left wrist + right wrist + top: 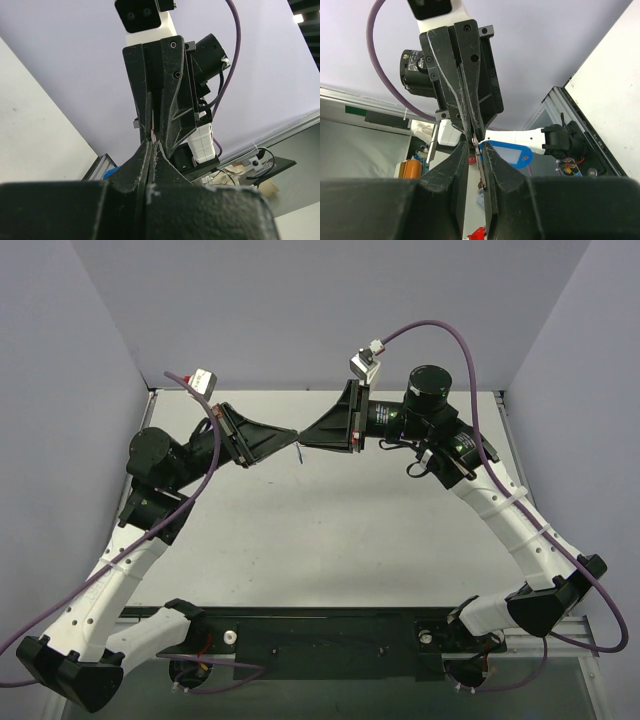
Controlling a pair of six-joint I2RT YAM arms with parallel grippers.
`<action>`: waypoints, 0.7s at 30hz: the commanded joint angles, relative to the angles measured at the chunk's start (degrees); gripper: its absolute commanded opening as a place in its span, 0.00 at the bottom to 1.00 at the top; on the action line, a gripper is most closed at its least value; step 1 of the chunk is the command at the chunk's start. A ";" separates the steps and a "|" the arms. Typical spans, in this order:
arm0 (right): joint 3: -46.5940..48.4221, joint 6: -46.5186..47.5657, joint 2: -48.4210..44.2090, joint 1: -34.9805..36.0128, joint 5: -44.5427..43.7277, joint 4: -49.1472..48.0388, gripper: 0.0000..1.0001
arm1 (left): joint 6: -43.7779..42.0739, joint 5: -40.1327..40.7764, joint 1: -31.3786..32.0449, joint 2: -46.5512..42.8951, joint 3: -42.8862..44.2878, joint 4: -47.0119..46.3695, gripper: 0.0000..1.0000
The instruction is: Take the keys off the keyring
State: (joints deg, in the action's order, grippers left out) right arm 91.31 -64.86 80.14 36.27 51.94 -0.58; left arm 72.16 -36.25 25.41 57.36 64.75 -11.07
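Lilac walls enclose a white worktop (330,530). Over its far half the left arm (150,490) and right arm (500,505) are raised and bent inward, so that the left pincer (291,436) and right pincer (307,434) meet tip to tip.

From above, the keyring (300,453) is seen only as a blue sliver hanging just under that meeting point, clear of the worktop. Its oblong tag (512,152) is shown plainly by the right wrist view alone, lying just beyond the right pincer's fingers.

The left pincer is seen clenched in both wrist views, its tips pressed together on something thin. The right pincer's jaws are held narrowly apart, and a metal strip (480,167) is seen standing in the gap. Whether it is pinched cannot be told, nor can it be made out what the strip is.
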 commanded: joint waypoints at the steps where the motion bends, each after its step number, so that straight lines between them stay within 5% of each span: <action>1: 2.47 0.88 -0.86 0.38 0.00 -1.09 0.13 | -1.23 0.65 -0.27 -1.38 1.78 -0.62 0.00; 21: 2.21 0.61 -1.39 0.29 -0.70 -0.91 0.14 | -1.85 1.09 -0.27 -1.99 1.96 0.44 0.00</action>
State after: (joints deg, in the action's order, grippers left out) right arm 91.50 -64.58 80.14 36.42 51.31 0.64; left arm 71.31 -36.03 25.41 56.69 64.75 -9.58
